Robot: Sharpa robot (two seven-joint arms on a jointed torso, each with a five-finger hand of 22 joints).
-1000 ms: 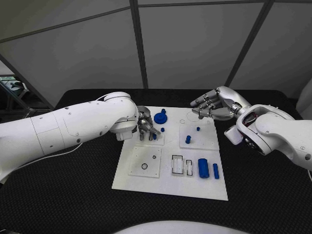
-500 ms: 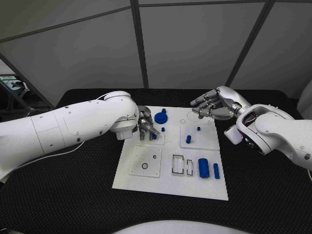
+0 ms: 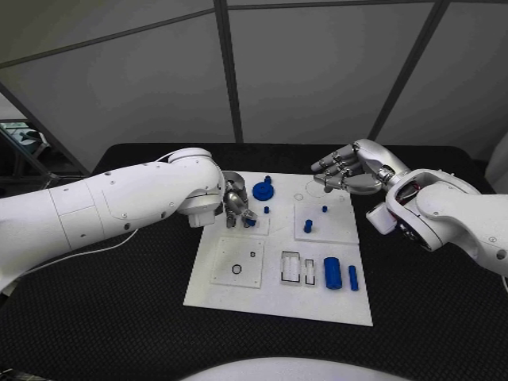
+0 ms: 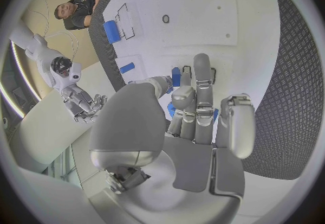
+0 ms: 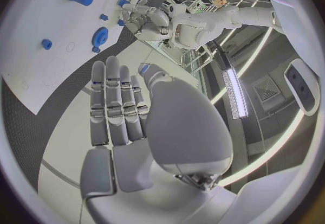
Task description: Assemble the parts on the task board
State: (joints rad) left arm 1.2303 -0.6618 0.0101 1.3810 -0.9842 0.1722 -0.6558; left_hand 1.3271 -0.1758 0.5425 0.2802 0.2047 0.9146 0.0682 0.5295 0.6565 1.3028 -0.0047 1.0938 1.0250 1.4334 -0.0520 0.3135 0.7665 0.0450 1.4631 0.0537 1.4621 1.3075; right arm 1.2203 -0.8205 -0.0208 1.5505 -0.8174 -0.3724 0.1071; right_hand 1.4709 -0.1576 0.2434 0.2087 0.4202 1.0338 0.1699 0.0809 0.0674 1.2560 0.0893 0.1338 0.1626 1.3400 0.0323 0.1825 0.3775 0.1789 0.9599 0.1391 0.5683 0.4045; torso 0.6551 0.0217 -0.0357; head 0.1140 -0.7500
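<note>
The white task board [image 3: 271,298] lies mid-table. My left hand [image 3: 236,208] is low over its far left plate, thumb and fingers pinching a small blue part [image 3: 249,222]; in the left wrist view the blue part [image 4: 176,77] sits between the fingertips of that hand [image 4: 183,126]. A blue gear [image 3: 262,190] and a small peg [image 3: 267,209] lie just beyond it. My right hand [image 3: 348,171] hovers over the board's far right corner; in its wrist view this hand [image 5: 129,110] has straight fingers held side by side and holds nothing.
Two blue pegs [image 3: 307,226] stand on the right plate. A blue cylinder [image 3: 332,272] and a thin blue bar [image 3: 352,277] lie beside two rectangular slots [image 3: 288,267]. A black ring [image 3: 238,269] sits on the near left plate. Black matting [image 3: 117,317] surrounds the board.
</note>
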